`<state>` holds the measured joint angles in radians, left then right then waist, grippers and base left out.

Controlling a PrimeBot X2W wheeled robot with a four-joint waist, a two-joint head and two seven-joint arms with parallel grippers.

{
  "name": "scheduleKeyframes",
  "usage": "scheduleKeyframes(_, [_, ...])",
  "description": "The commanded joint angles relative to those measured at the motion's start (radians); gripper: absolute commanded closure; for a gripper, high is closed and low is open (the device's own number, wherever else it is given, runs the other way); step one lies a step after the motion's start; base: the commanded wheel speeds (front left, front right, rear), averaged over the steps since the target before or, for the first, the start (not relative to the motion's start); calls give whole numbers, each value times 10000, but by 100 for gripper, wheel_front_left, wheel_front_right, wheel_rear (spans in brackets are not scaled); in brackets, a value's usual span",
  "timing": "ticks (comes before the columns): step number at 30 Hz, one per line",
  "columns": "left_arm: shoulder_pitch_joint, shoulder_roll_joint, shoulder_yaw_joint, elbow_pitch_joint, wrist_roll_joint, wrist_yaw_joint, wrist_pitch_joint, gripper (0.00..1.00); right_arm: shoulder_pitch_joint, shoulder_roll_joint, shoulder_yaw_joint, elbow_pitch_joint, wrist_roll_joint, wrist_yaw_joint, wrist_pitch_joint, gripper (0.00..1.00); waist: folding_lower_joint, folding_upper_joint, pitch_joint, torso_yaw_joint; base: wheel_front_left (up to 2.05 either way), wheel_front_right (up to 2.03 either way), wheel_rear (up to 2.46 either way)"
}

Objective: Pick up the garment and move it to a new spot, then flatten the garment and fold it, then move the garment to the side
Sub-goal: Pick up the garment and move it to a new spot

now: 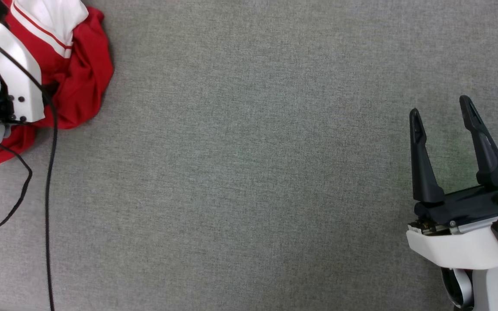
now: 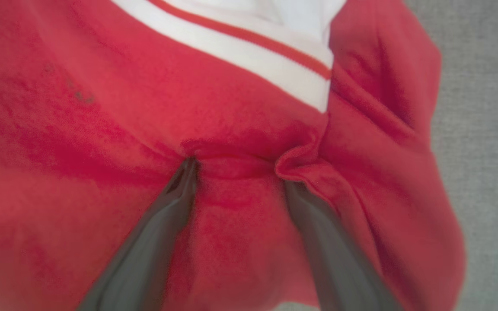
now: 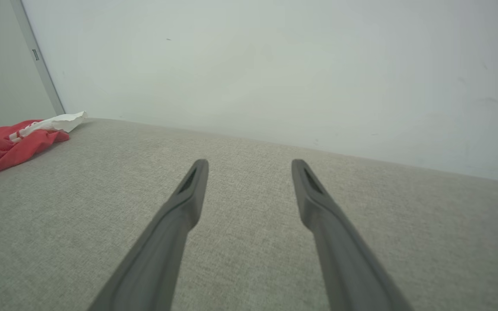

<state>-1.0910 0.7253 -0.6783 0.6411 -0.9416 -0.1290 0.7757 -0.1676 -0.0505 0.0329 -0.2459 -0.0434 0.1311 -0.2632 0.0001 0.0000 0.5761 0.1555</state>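
Left wrist view showed the left gripper (image 2: 238, 172) bearing down, fingers (image 2: 162, 233) spread wide, tips sunk into the crumpled red-and-white jersey T-shirt (image 2: 102, 129); the right gripper (image 1: 440, 108) hovered wide-fingered, well apart.

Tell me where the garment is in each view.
Head view: garment in the top left corner, partly under the left arm.
Left wrist view: garment across most of the picture, fingers pressed into it.
Right wrist view: garment at the left edge, on the grey surface.
Shared landmark: its red-striped white trim.
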Motion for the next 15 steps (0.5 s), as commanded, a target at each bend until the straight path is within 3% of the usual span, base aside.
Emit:
scheduleKeyframes(1, [105, -254, -349, 151, -88, -10, 19, 0, -193, 6, -11, 27, 29, -7, -25, 0, -1, 0, 66, -26, 0, 0, 0])
scheduleKeyframes(5, [395, -502, -1177, 399, -226, -19, -25, 0, -209, 6, 22, 84, 74, -7, -25, 0, -1, 0, 83, -60, 0, 0, 0])
scheduleKeyframes(6, [394, -477, -1351, 395, -205, -32, -136, 54, -201, 6, 11, 105, 100, -7, -25, 0, -1, 0, 57, -59, 0, 0, 0])
scheduleKeyframes(7, [351, -411, -1486, 388, -177, -30, -317, 100, -195, 6, -8, 127, 130, -7, -25, 0, -1, 0, 7, -56, 0, 0, 0])
scheduleKeyframes(15, [-660, 310, -2359, -25, -5, -8, -1966, 100, 45, 6, -8, 334, 440, -7, -25, 0, -1, 0, -927, 95, 0, 0, 0])
